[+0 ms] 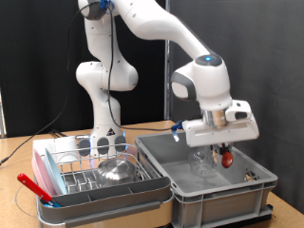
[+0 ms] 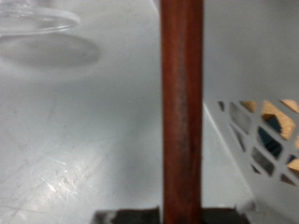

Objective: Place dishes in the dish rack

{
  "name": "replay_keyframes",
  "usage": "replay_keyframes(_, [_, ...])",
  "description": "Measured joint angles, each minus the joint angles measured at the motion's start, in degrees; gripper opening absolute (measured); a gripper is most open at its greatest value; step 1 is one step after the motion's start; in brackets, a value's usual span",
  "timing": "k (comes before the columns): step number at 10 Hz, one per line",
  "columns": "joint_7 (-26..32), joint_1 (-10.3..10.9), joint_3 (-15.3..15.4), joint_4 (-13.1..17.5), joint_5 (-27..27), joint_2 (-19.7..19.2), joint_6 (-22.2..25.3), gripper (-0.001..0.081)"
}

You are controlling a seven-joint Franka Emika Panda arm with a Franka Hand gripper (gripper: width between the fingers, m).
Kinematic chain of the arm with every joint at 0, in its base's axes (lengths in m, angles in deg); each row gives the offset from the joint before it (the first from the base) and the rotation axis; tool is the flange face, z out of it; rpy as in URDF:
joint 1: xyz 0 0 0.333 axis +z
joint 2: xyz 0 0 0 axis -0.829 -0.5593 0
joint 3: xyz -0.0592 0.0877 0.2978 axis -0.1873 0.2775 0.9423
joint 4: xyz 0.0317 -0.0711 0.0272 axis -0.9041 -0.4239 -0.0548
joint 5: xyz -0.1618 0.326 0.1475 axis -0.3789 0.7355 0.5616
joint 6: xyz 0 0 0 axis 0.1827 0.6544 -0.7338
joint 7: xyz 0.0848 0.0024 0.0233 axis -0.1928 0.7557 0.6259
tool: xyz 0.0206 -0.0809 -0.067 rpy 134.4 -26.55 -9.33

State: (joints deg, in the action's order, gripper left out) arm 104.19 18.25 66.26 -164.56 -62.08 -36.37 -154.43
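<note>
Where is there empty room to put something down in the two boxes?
The grey crate has bare floor toward its near wall, beside the clear glass under the gripper. The dish rack is crowded: a steel bowl fills its middle.

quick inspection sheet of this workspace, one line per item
surface: wooden table, mostly covered by the two bins
job's things: dish rack in its grey tray, with steel bowl in it; clear glassware in grey crate
clutter: red-handled utensil at the tray's corner
grippers: claw above the crate, a red-brown rod between its fingers
cables: one along the arm's upper links
surroundings: black curtain
</note>
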Motion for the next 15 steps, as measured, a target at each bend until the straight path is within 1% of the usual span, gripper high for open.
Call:
replay_keyframes(2, [3.9,-4.4,3.2,0.4,5.9,4.3,4.7,0.0083])
replay_keyframes(3, [5.9,-6.1,4.2,0.6,8.6,6.6,6.8,0.0083])
replay_keyframes(4, [7.6,-7.2,4.6,0.7,10.9,8.7,8.6,0.0083])
replay_keyframes(6, [9.6,-8.7,4.8,1.3,14.6,13.1,14.6,0.008])
replay_keyframes(7, [9.6,-8.7,4.8,1.2,14.6,12.8,14.6,0.008])
replay_keyframes(8, [9.6,-8.8,4.6,1.6,15.3,12.4,17.0,0.008])
replay_keyframes(9, [8.6,-9.4,4.1,3.0,17.4,12.1,22.4,0.008])
replay_keyframes(10, [7.6,-10.5,3.1,5.4,19.8,11.6,28.0,0.008])
replay_keyframes(13, [5.3,-13.7,-0.1,11.3,23.8,8.3,40.2,0.0078])
replay_keyframes(14, [5.6,-14.9,-1.0,12.8,24.2,7.5,43.8,0.0078])
replay_keyframes(15, [8.7,-16.4,-1.7,13.8,24.4,7.4,45.8,0.0078])
